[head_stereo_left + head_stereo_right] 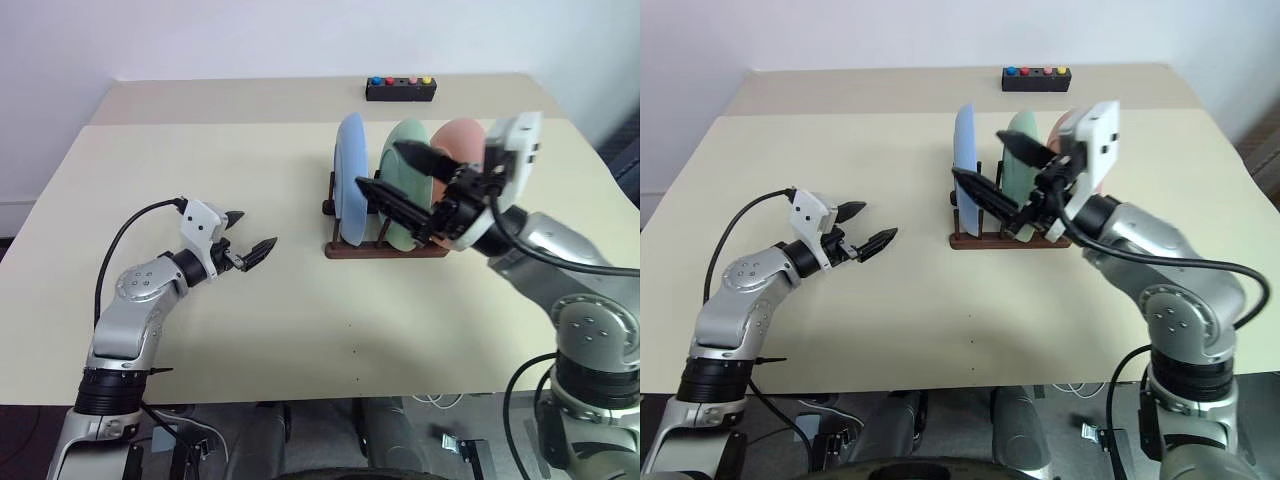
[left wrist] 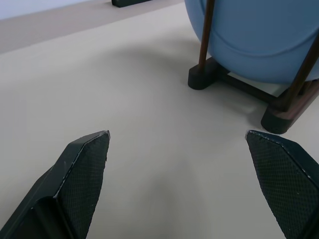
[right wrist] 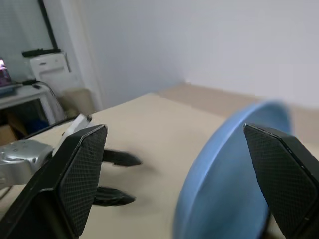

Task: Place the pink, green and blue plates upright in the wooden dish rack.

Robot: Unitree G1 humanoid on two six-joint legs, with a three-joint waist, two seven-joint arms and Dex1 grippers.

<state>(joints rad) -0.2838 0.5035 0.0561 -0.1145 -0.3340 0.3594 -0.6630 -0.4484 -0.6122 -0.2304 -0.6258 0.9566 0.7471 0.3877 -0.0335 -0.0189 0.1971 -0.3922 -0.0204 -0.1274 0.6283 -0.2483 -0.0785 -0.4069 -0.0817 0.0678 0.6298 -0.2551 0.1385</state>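
With blue plate, green plate and pink plate upright in wooden dish rack, left gripper and right gripper spread, empty.

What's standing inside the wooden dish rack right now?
The small dark brown wooden dish rack holds three round plates upright between its pegs: light blue, pale mint green, salmon pink. The open right gripper covers the lower parts of the green and pink plates.
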